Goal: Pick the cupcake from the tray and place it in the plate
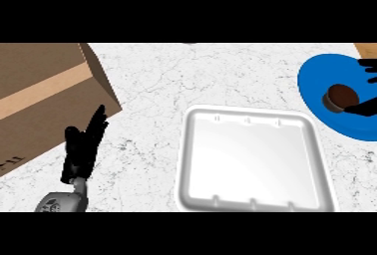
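The brown cupcake (339, 96) stands on the blue plate (318, 74) at the right edge of the head view. My right hand (366, 106) comes in from the right edge beside it. Its thumb lies along the cupcake's lower right side, and its fingers (368, 65) spread above, apart from the cupcake. Most of that hand is cut off by the edge. The white tray (250, 159) lies in the middle with nothing in it. Left of the tray, my left hand (83, 144) rests open with its fingers pointing up.
A large cardboard box (44, 94) fills the upper left, close to my left hand. A tan corner of another object (366, 48) shows at the top right behind the plate. White marble counter (191, 74) lies between the box and the plate.
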### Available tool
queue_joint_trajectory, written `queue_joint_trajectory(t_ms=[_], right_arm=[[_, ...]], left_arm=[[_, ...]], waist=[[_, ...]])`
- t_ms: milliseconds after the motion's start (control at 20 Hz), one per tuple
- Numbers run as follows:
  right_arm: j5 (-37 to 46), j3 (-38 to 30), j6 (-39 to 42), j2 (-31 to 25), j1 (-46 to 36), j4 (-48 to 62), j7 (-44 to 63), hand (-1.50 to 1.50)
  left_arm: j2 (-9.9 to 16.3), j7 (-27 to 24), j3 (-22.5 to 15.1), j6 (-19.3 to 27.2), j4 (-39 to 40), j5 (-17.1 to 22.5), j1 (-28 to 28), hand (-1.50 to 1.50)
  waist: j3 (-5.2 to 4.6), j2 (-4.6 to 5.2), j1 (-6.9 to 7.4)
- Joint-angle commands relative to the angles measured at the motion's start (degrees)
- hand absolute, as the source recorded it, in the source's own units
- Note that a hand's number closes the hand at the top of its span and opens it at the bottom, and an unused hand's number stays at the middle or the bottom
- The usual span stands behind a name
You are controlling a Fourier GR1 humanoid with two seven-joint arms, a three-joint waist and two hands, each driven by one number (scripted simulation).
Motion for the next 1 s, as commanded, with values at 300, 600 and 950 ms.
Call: queue_joint_trajectory(t_ms=[300,600,950], right_arm=[[-18.6,-18.1,8.5,-2.8,1.5,0.1,-13.3,-1.5],[-20.9,-20.1,14.9,-4.0,4.3,1.2,-15.8,-1.5],[-20.8,-19.5,18.0,-3.3,7.5,0.1,-20.3,-1.5]], left_arm=[[-1.5,0.6,-0.5,1.8,0.2,-1.1,-0.3,0.0],[0.6,2.5,0.4,-0.6,-2.3,-0.1,-0.6,0.0],[-1.2,2.0,0.2,0.8,0.6,-1.2,-1.9,0.0]], waist=[[0.0,-0.24,-1.23],[0.02,-0.09,-0.15],[-0.05,-0.2,-0.63]])
